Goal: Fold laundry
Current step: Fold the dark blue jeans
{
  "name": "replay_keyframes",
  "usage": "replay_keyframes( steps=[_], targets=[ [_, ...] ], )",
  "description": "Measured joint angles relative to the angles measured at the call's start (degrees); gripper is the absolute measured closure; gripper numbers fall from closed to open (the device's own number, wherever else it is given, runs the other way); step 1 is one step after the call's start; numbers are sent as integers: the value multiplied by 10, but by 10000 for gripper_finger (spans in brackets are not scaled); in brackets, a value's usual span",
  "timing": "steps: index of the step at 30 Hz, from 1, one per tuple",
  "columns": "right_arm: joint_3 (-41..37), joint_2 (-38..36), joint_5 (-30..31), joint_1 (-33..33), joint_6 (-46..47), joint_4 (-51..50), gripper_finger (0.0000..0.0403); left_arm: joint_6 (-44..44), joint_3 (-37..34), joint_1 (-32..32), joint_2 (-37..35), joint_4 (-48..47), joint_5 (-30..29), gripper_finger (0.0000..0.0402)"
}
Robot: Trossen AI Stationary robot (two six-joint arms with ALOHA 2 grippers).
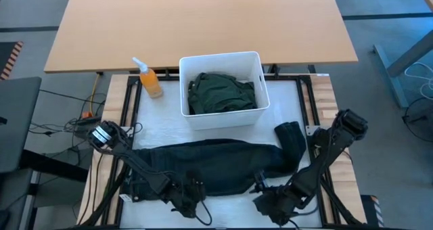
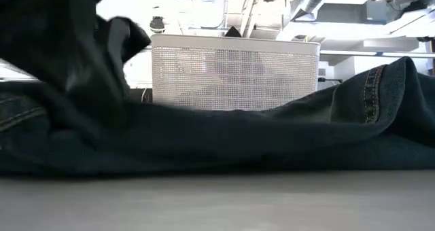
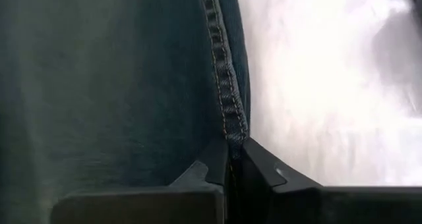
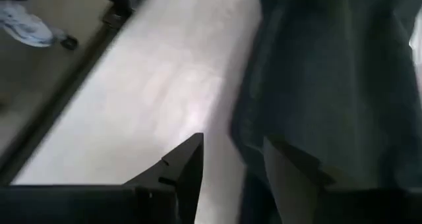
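Observation:
Long dark trousers [image 1: 216, 164] lie spread across the white table cover from left to right, their right end [image 1: 291, 139] folded back toward the far side. In the low view the trousers [image 2: 238, 136] fill the foreground. My left gripper [image 1: 193, 189] is at their near edge, shut on a stitched seam. My right gripper [image 1: 260, 185] is farther right on the same near edge and open [image 4: 231, 165], one finger [image 4: 188, 161] over bare table and the other [image 4: 297, 165] over the cloth. A dark green garment [image 1: 222, 93] lies bunched in the white bin [image 1: 223, 118]. My left gripper pinches the trousers' stitched edge seam [image 3: 227, 128] between its two fingers [image 3: 198, 174], slanting down from the near left. The cloth there is lifted a little off the table. Of my right gripper I cannot tell whether its fingers touch the cloth edge [image 4: 247, 138].
The white bin [image 2: 234, 78] stands just beyond the trousers at the table's middle. An orange spray bottle [image 1: 149, 80] stands left of it. Bare white cover [image 1: 291, 101] shows right of the bin. A wooden desk [image 1: 203, 20] lies behind.

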Motion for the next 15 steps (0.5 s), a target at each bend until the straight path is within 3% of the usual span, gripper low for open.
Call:
replay_keyframes(
  steps=[7, 15],
  targets=[
    [0, 57, -2, 14, -2, 21, 235, 21, 0, 1, -108, -74, -77, 399],
    [0, 92, 54, -47, -20, 28, 237, -24, 0, 12, -212, -227, -155, 401]
  ],
)
